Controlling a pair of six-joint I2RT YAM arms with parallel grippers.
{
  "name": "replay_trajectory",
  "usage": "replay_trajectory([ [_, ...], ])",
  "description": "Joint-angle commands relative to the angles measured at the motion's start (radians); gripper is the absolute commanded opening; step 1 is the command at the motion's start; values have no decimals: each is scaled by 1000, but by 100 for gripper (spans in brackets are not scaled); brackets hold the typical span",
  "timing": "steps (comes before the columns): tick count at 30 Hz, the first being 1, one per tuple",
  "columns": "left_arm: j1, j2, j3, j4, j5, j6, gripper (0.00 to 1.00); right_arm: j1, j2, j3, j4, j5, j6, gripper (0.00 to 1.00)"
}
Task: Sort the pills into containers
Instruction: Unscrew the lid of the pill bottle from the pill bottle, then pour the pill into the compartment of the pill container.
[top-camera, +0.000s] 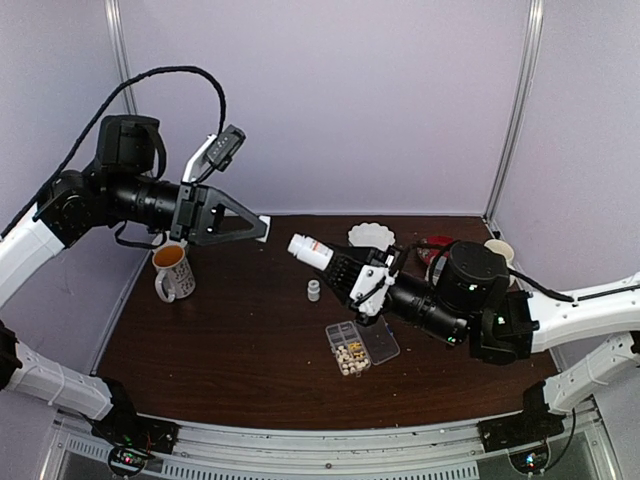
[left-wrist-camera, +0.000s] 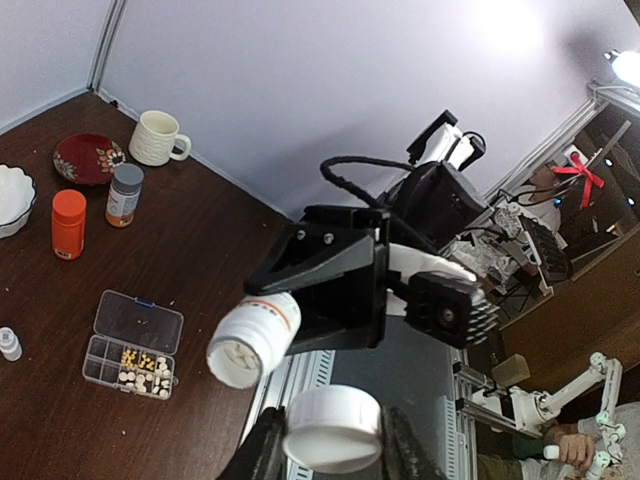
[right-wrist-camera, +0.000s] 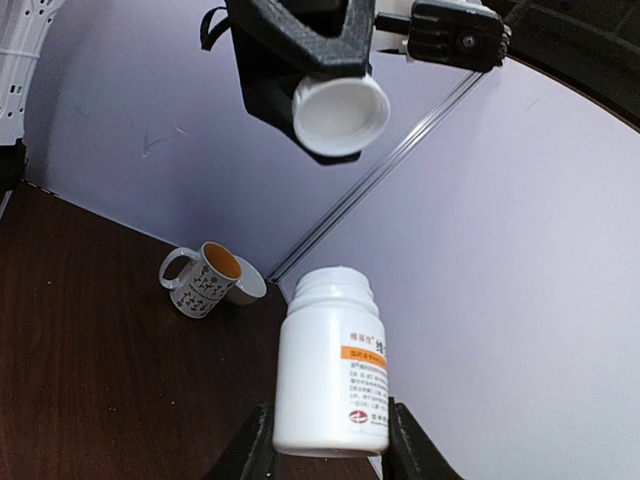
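Observation:
My right gripper (top-camera: 340, 265) (right-wrist-camera: 328, 440) is shut on an uncapped white bottle (top-camera: 310, 250) (right-wrist-camera: 332, 375) with an orange label band. It holds the bottle tilted in the air behind the containers, the cells of a clear organizer box (top-camera: 348, 350) (left-wrist-camera: 130, 345) whose lid lies open. Cream and yellowish pills (left-wrist-camera: 145, 370) fill some of the cells, and more pills show inside the bottle's mouth (left-wrist-camera: 236, 360). My left gripper (top-camera: 258, 228) (left-wrist-camera: 333, 440), raised at the back left, is shut on the bottle's white cap (left-wrist-camera: 333, 428) (right-wrist-camera: 340, 115).
A tiny white bottle (top-camera: 314, 290) stands behind the box. A patterned mug (top-camera: 172, 270) sits at the left. At the back right are a white bowl (top-camera: 371, 236), a red plate (left-wrist-camera: 88, 158), a cream cup (left-wrist-camera: 158, 137), an orange bottle (left-wrist-camera: 68, 223) and a grey-capped bottle (left-wrist-camera: 124, 194).

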Motion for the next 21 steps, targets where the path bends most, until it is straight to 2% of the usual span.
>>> replay_trajectory([
  [1,27,-25,33,8,22,-54,0,-5,-49,-41,46,68,7,1],
  [11,28,-33,37,-27,-66,67,0,-7,-119,-158,71,83,184,0],
  [15,28,-26,66,-116,-185,153,0,-12,-148,-256,121,120,299,0],
  [21,28,-42,35,-121,-288,219,0,-37,-186,-383,152,146,505,0],
])
